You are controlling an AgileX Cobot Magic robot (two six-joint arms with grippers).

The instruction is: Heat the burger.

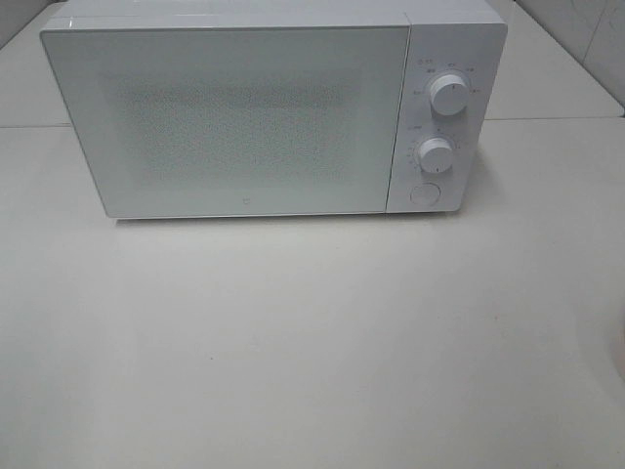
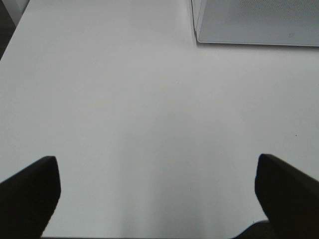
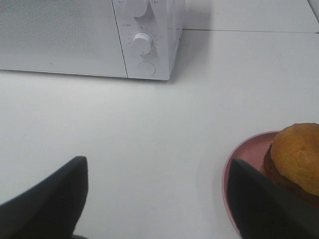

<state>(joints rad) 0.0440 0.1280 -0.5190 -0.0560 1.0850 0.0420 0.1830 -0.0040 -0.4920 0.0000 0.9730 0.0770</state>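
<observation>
The burger (image 3: 299,154), with a glossy golden-brown bun over a dark patty, sits on a round pink plate (image 3: 244,159) in the right wrist view. My right gripper (image 3: 157,165) hangs open over the bare table beside it, and one dark finger (image 3: 264,204) overlaps the plate's rim in the picture. The left gripper (image 2: 155,163) is open above bare table, with nothing between its fingers. Neither gripper nor the burger shows in the exterior high view.
A white microwave (image 1: 234,117) stands at the back of the table with its door closed. Its panel carries two knobs (image 1: 448,96) (image 1: 436,153) and a round button (image 1: 425,193). The microwave (image 3: 60,35) also shows ahead of the right gripper, and its corner (image 2: 254,22) ahead of the left.
</observation>
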